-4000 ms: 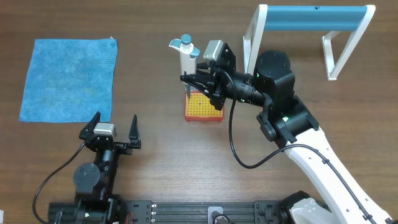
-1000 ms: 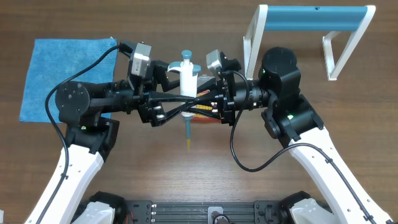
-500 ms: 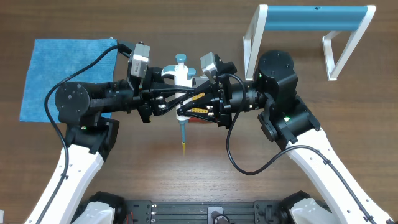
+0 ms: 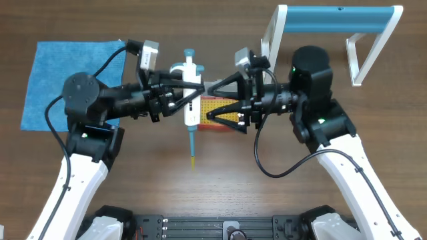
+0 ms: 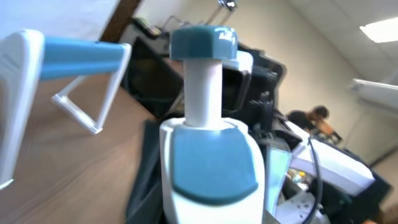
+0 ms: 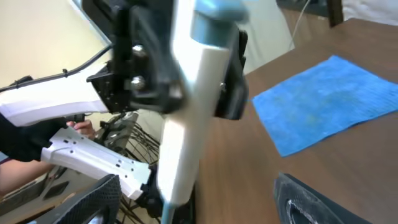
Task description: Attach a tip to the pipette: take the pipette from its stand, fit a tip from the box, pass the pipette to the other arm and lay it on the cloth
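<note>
The white and blue pipette (image 4: 190,90) hangs above the table with a yellow tip (image 4: 193,162) on its lower end. My left gripper (image 4: 175,93) is shut on its body from the left. In the left wrist view its blue plunger head (image 5: 204,46) stands close in front. My right gripper (image 4: 215,100) is open just right of the pipette, apart from it. The right wrist view has its two dark fingers (image 6: 93,200) spread wide, with the pipette (image 6: 189,112) and the left gripper (image 6: 146,68) beyond them. The blue cloth (image 4: 73,83) lies flat at the far left.
The orange tip box (image 4: 223,105) sits under the right gripper, partly hidden. The white stand with a blue bar (image 4: 337,20) is at the back right and appears as the stand (image 5: 68,53) in the left wrist view. Bare wood lies in front of the pipette.
My right gripper has let go of the pipette, opened wide and drawn back to the right. The left gripper now holds the pipette alone and has shifted it slightly left.
</note>
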